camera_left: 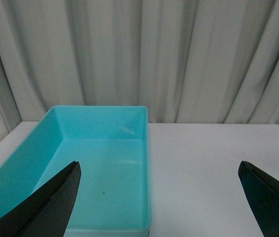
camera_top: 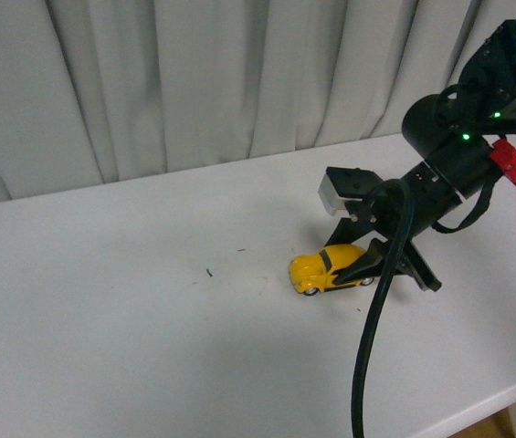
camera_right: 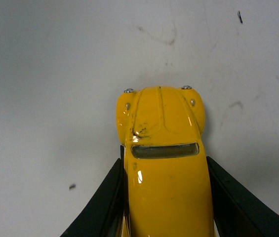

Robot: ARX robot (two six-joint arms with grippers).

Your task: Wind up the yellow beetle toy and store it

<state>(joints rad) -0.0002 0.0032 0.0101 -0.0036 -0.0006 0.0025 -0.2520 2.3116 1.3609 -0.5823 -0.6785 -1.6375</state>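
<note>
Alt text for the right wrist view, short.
A yellow beetle toy, seen from above, sits between the two black fingers of the right gripper, which press against its sides. It rests on a white table with a few dark specks.

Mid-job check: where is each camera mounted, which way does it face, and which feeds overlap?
Front: on the body between the arms, facing forward over the white table to the curtain; right arm reaches in, jaws at the yellow beetle toy.
Left wrist: on the left arm, facing a turquoise bin and curtain; both jaws show, wide apart, empty.
Right wrist: on the right arm, looking down on the toy's roof; jaws against both sides.
Shared: front and right wrist both show the toy.
</note>
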